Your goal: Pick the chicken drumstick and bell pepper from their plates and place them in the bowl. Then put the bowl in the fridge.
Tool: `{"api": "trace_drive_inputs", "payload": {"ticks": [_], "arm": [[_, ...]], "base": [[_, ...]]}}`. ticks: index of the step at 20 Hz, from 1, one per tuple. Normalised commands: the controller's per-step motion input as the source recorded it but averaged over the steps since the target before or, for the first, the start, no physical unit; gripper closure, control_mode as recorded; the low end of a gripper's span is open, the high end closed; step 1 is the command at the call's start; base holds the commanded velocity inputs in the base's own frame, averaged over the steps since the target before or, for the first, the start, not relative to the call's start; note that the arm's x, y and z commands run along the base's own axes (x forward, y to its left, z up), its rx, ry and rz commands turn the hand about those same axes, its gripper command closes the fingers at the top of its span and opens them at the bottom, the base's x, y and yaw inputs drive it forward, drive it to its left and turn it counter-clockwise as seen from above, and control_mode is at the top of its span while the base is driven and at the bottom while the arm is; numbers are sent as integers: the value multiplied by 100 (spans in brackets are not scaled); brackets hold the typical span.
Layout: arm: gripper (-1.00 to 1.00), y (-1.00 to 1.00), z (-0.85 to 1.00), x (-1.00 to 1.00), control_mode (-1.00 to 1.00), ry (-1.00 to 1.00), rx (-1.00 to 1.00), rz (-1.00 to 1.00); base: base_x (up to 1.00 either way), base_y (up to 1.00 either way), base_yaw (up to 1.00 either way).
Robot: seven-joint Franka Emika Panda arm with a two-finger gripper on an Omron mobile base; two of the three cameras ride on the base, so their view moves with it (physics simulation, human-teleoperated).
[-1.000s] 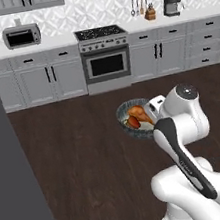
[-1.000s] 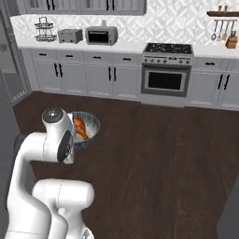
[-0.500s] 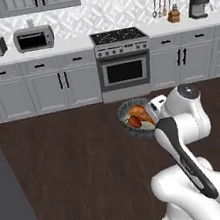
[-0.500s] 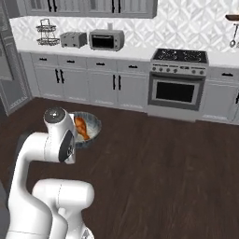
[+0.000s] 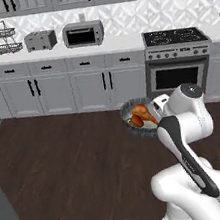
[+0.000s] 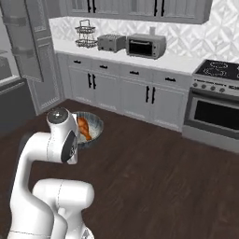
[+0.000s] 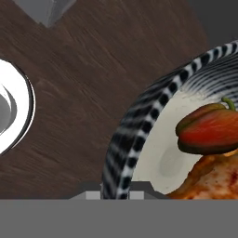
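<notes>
Bowl (image 5: 133,113) carried mid-air over dark wood floor (image 5: 65,165), hard against arm's wrist. Tool (image 7: 116,188) clamped on bowl rim, rim between fingertips in hand view. Bell pepper (image 7: 211,130) and chicken drumstick (image 7: 209,179) inside bowl, touching, just past tool. Stove (image 5: 178,65) behind.

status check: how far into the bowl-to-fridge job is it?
Done: the chicken drumstick and bell pepper both lie in the bowl. In hand: the bowl is held up over the dark floor at the end of the arm, rim at the end effector; the fingers are closed on it. Left: get the bowl to the fridge and set it inside.
</notes>
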Motion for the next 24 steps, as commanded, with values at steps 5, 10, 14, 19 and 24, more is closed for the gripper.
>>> {"api": "trace_drive_inputs", "payload": {"ticks": [5, 10, 14, 19, 24], "arm": [[100, 0, 0, 0, 100, 0, 0, 0], [100, 0, 0, 0, 100, 0, 0, 0], [100, 0, 0, 0, 100, 0, 0, 0], [100, 0, 0, 0, 100, 0, 0, 0], [100, 0, 0, 0, 100, 0, 0, 0]], "base": [[100, 0, 50], [100, 0, 49], [100, 0, 45], [100, -2, 41], [100, 0, 27]]}}
